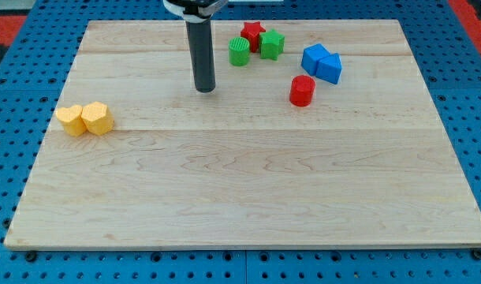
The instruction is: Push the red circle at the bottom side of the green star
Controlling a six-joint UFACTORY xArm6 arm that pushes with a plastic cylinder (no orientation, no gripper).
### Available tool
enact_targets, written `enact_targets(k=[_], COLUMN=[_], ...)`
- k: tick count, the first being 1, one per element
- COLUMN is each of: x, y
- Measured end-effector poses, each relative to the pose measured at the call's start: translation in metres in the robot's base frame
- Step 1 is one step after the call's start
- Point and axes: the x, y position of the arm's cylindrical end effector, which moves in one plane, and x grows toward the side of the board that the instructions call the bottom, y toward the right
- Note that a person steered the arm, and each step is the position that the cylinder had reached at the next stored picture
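Observation:
The red circle [302,90] stands on the wooden board right of centre, near the view's top. The green star [272,45] lies above it and a little to the left, touching a red star [252,35]. A green circle [239,51] sits just left of the green star. My tip [205,88] rests on the board well left of the red circle and below-left of the green circle, touching no block.
Two blue blocks [322,63] lie together just above-right of the red circle. Two yellow blocks [84,119] lie side by side near the board's left edge. The wooden board [240,189] sits on a blue pegboard.

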Motion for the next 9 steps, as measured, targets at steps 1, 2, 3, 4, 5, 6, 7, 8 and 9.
enact_targets(k=[1,2,3,4,5,6,7,8,9], x=[0.022,0.043,0.058,0.041,0.031,0.049,0.047,0.013,-0.028], y=[0.024,0.064,0.121,0.157,0.135,0.163,0.194,0.155,0.11])
